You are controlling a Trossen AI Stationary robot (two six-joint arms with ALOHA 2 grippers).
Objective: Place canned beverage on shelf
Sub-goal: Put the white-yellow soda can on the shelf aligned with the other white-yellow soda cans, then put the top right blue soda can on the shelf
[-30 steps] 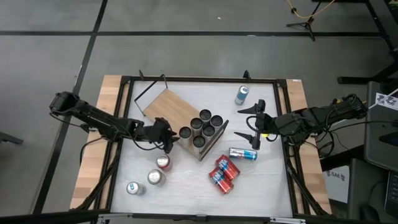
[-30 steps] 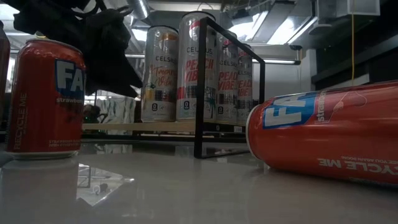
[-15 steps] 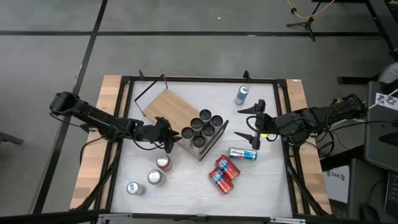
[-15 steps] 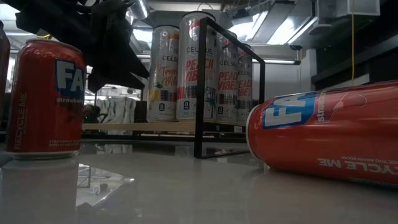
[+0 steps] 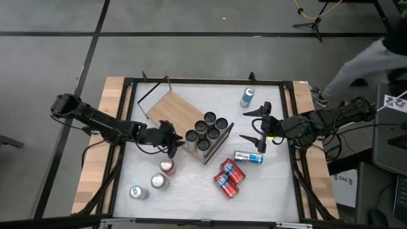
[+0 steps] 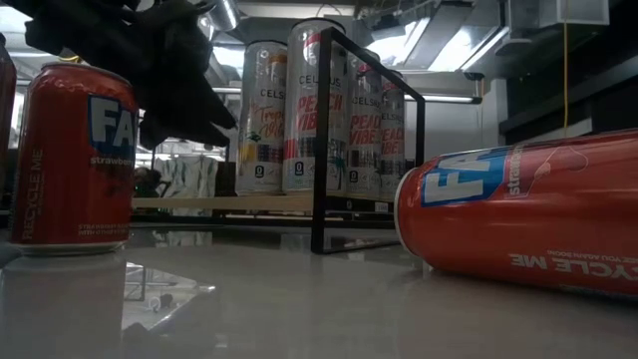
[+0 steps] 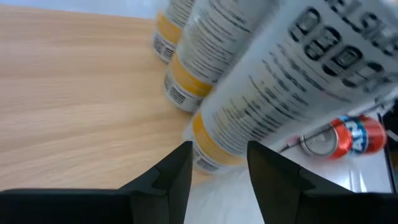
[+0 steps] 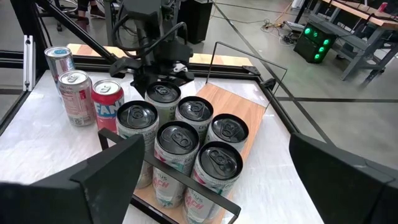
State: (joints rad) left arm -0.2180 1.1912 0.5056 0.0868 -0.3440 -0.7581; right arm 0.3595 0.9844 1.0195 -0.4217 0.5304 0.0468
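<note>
The shelf [image 5: 168,108], a light-wood board on a black wire frame, lies slantwise mid-table. Several tall cans [image 5: 208,129] stand upright on its near right end. The can at the near corner [image 5: 189,135] stands on its base at the board's edge [image 7: 208,158]. My left gripper [image 5: 177,143] is level with that can's lower part, on the can's left. Its fingers are parted, with the can's base showing between their tips [image 7: 217,152]. My right gripper [image 5: 247,126] hangs wide open to the right of the shelf, holding nothing. My left gripper comes at the corner can's lower end [image 7: 214,146] from the table's left, slanting down. Whether its fingertips [image 7: 183,155] touch the can, I cannot tell. The can stands upright on the board.
Loose cans on the white table: an upright red one [image 5: 166,166] and two silver ones [image 5: 159,182] near left, two red ones lying down [image 5: 227,178], a blue-silver one lying down [image 5: 248,157], and one upright at the far right [image 5: 247,97]. A person [image 5: 362,57] is beyond the right far corner.
A person has come into view beyond the table's far right corner. My left gripper has tipped slightly where it stands by the corner can. That can has shifted slightly toward the others; no other can has moved.
</note>
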